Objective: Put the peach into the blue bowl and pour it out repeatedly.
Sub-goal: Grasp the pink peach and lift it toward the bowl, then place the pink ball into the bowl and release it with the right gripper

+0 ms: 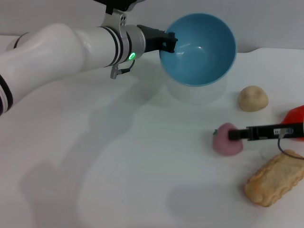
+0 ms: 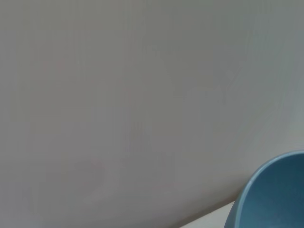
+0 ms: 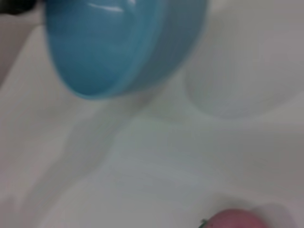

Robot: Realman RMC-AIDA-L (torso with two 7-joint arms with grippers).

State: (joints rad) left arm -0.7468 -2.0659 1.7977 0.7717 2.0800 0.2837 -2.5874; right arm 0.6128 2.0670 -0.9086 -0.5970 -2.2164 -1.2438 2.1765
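The left gripper (image 1: 170, 42) pinches the rim of the blue bowl (image 1: 199, 47) and holds it in the air, tipped, its glossy hollow bare. The peach (image 1: 227, 139) — matte pink, small dark stem — lies on the white table (image 1: 95, 166), the right gripper (image 1: 233, 135) touching it; whether its fingers are spread or closed, I cannot tell.

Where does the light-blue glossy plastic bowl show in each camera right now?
Head view: light-blue glossy plastic bowl top centre, tilted, held off the table by the left gripper.
Left wrist view: only its rim, bottom right corner.
Right wrist view: upper left.
Shared landmark: the white table.
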